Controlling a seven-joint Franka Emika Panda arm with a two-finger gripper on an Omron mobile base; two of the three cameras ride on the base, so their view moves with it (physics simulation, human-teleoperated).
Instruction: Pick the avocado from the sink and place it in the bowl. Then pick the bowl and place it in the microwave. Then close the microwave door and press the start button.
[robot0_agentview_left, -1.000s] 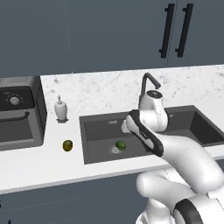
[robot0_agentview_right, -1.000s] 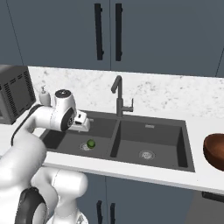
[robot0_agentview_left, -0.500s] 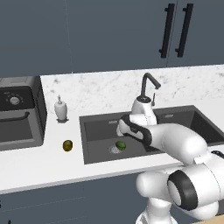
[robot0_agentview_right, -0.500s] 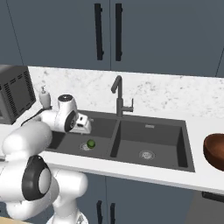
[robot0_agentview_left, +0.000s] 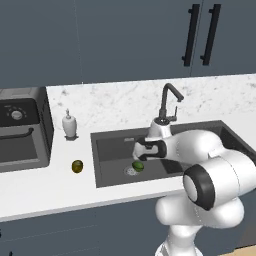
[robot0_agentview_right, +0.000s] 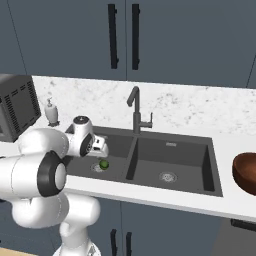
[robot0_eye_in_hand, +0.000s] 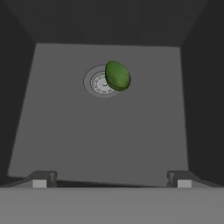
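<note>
Smooth oval green avocado (robot0_eye_in_hand: 117, 75) apparently touching round steel drain (robot0_eye_in_hand: 99, 82), matte grey sink (robot0_eye_in_hand: 105, 135); pincer (robot0_eye_in_hand: 111, 178) wide, empty.

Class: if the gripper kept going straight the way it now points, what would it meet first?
Probably the bare floor of the sink, short of the avocado by the drain; the open gripper aims into that basin, though depth is unclear.

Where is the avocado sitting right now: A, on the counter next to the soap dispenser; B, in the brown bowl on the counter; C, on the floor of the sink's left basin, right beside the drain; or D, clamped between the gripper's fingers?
C: the avocado lies on the sink floor, overlapping the drain edge, with the open gripper above it, not touching.
</note>
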